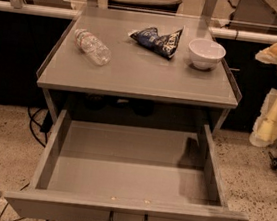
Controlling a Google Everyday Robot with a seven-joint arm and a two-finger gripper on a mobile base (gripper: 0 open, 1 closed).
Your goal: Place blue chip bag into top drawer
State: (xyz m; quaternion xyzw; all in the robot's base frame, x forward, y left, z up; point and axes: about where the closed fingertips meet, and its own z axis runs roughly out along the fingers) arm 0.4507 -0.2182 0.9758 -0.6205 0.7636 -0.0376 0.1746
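The blue chip bag [157, 39] lies wrinkled on the grey table top [148, 76], towards the back, between the bottle and the bowl. The top drawer [131, 167] is pulled far out below the table top, and nothing shows inside it. Its dark loop handle [128, 220] is on the grey front at the bottom edge of the view. My gripper [268, 127] hangs at the far right, off the table's right side, well above the height of the table top. It is well apart from the bag and the drawer.
A clear plastic water bottle [92, 47] lies on its side at the table's left. A white bowl [206, 53] stands at the back right, next to the bag. Cables [36, 125] lie on the speckled floor at the left. Dark counters run behind the table.
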